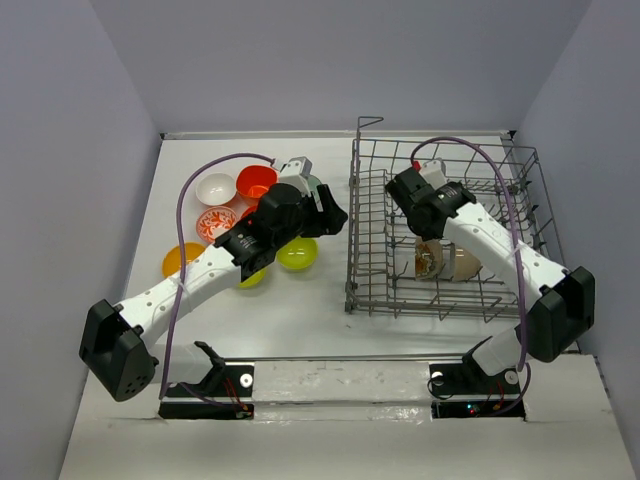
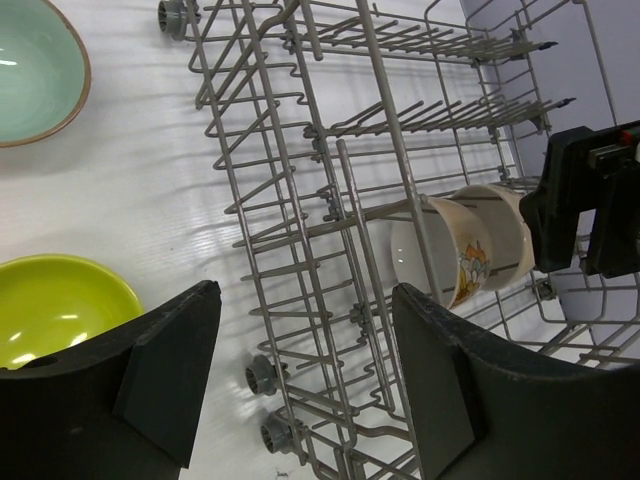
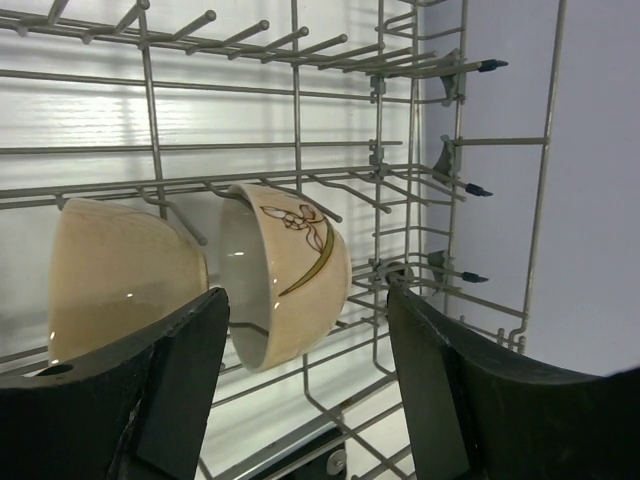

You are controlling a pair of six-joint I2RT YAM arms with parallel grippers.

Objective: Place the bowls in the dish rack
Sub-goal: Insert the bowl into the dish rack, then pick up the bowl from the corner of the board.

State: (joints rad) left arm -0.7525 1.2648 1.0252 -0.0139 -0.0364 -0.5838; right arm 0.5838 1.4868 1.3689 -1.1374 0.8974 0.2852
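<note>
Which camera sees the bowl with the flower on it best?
The right wrist view. The flower bowl sits up close there, tipped on its side in the dish rack, its painted flower clear. The left wrist view shows it smaller, behind wires. The top view shows it tiny.

Both arms are reaching out from the near edge, both pincers gaping and gripping nothing

The left arm (image 1: 190,280) is stretching forward and slanting to the right, its elbow lying low near its base and its forearm rising toward the middle. The left pincer (image 1: 328,214) is pointing right with its two dark fingers (image 2: 170,370) spread wide apart. The right arm (image 1: 500,250) is folding back on itself, its elbow jutting out at the far right and its forearm angling forward and left. The right pincer (image 1: 418,205) is tilting downward, its fingers (image 3: 170,380) also standing well apart, and its black body is showing at the right edge of the left wrist view
</note>
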